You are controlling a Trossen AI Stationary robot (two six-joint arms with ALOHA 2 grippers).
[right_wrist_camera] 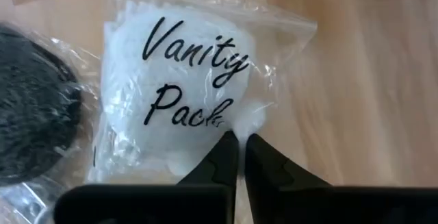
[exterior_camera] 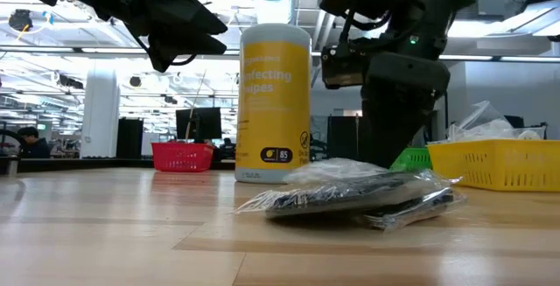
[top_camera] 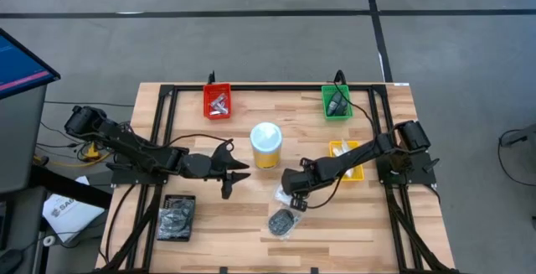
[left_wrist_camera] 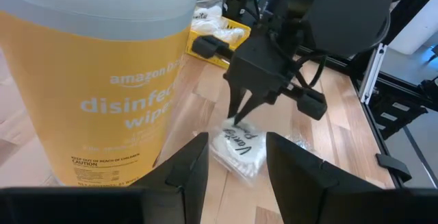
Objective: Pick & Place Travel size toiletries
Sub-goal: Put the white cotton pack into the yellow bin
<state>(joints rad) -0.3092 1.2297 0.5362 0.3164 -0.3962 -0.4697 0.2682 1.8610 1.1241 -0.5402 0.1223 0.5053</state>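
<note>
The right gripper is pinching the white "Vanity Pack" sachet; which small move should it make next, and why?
Probably lift straight up a little. The right gripper looks shut on an edge of the Vanity Pack sachet, which still lies on the table beside the dark bundle. A short lift would test the grip.

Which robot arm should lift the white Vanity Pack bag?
Probably the right: the right gripper is pinched on the Vanity Pack sachet already. The left gripper hangs open beside the yellow tub, holding nothing.

A clear-bagged dark bundle [exterior_camera: 350, 194] lies before the yellow tub [exterior_camera: 274, 102].
</note>
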